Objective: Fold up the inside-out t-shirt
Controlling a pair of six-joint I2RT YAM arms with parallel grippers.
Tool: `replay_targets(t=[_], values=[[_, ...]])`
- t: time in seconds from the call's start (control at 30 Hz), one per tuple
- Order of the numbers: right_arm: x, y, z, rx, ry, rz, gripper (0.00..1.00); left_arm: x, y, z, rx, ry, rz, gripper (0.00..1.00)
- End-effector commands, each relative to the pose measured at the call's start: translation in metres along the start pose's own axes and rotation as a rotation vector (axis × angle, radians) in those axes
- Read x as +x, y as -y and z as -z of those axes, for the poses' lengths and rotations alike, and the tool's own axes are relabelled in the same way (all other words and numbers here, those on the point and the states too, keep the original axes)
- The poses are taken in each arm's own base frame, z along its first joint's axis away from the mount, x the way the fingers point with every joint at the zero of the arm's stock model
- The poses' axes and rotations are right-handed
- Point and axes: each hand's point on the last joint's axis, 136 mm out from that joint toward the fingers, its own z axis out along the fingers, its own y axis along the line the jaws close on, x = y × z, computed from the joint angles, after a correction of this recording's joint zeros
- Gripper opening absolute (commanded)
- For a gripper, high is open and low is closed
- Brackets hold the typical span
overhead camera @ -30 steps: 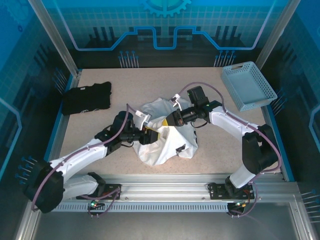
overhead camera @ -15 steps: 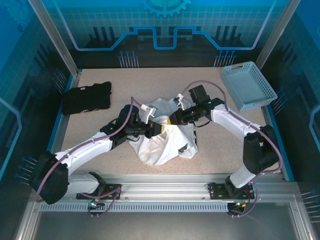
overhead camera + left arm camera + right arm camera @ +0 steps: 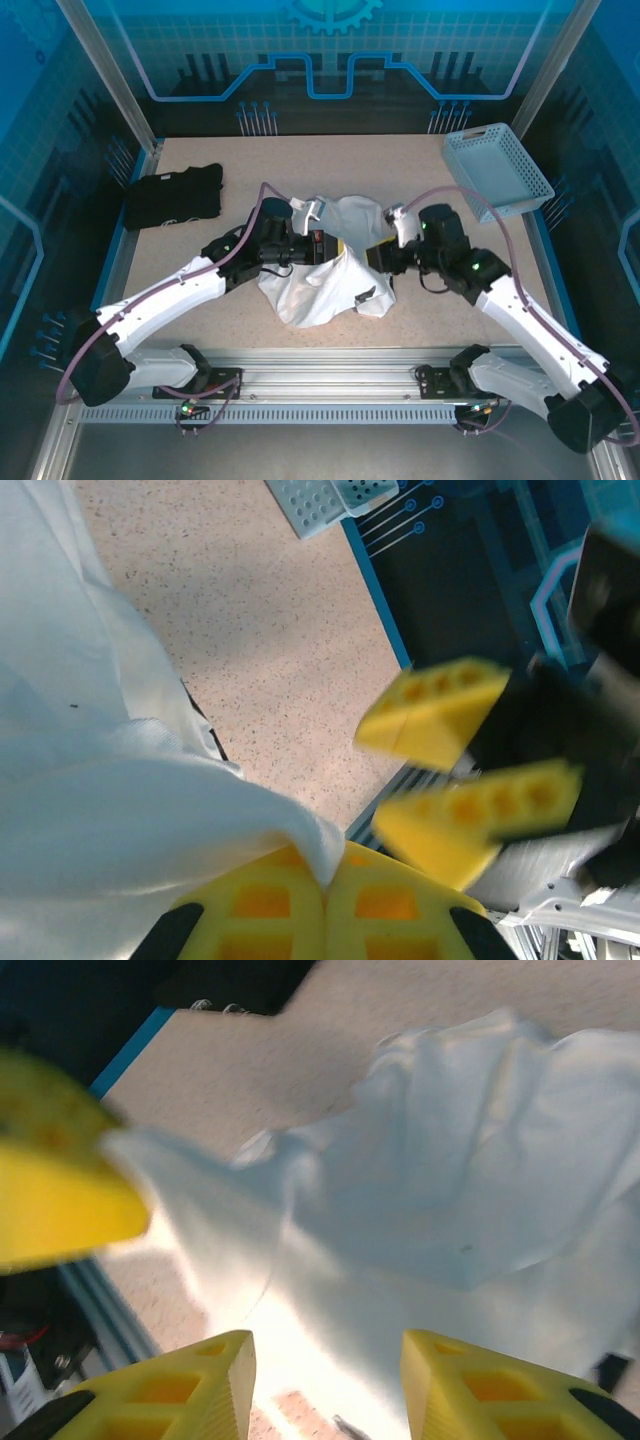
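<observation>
The inside-out t-shirt (image 3: 318,282) lies bunched in a white heap at the middle of the table. My left gripper (image 3: 327,246) is at the heap's upper part. In the left wrist view the left gripper (image 3: 328,868) is shut on a fold of the t-shirt (image 3: 110,810), with the cloth pinched between its yellow fingers. My right gripper (image 3: 375,258) hangs just right of the heap, its jaws open and nothing between them. In the right wrist view the right gripper (image 3: 328,1360) faces the t-shirt (image 3: 460,1180) from a short way off.
A black folded garment (image 3: 172,196) lies at the far left. A pale blue basket (image 3: 497,170) stands at the far right corner. The arms' metal rail (image 3: 330,385) runs along the near edge. Bare tabletop (image 3: 340,165) lies behind the shirt.
My right gripper opened, let go of the shirt and drew back to the right. My left gripper shut on a fold of the shirt and moved right and away from me.
</observation>
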Motion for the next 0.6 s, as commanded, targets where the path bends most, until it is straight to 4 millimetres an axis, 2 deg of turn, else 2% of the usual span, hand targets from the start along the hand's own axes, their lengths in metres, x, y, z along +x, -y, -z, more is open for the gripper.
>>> replay_targets(t=[0.0, 0.13, 0.3, 0.4, 0.43, 0.5, 0.53, 0.57], values=[[0.003, -0.020, -0.018, -0.059, 0.073, 0.027, 0.45, 0.001, -0.002, 0.004, -0.051, -0.020, 0.040, 0.00], [0.006, -0.032, -0.041, -0.049, 0.116, 0.009, 0.53, 0.004, -0.007, 0.007, -0.080, -0.032, 0.044, 0.00], [0.021, -0.035, -0.070, 0.021, 0.116, -0.016, 0.62, 0.002, -0.005, 0.008, -0.071, -0.020, 0.048, 0.00], [0.022, -0.034, -0.083, 0.051, 0.116, -0.017, 0.64, 0.002, -0.006, 0.008, -0.068, -0.015, 0.048, 0.00], [0.023, -0.028, -0.084, 0.094, 0.107, -0.016, 0.61, 0.002, -0.006, 0.009, -0.068, -0.012, 0.047, 0.00], [0.025, -0.010, -0.081, 0.196, 0.090, -0.013, 0.44, 0.001, -0.006, 0.011, -0.069, -0.012, 0.051, 0.00], [0.026, 0.002, -0.075, 0.255, 0.086, -0.002, 0.35, 0.000, -0.007, 0.014, -0.066, -0.009, 0.055, 0.00], [0.025, 0.010, -0.069, 0.280, 0.086, 0.013, 0.30, -0.001, -0.009, 0.017, -0.063, -0.005, 0.061, 0.00]])
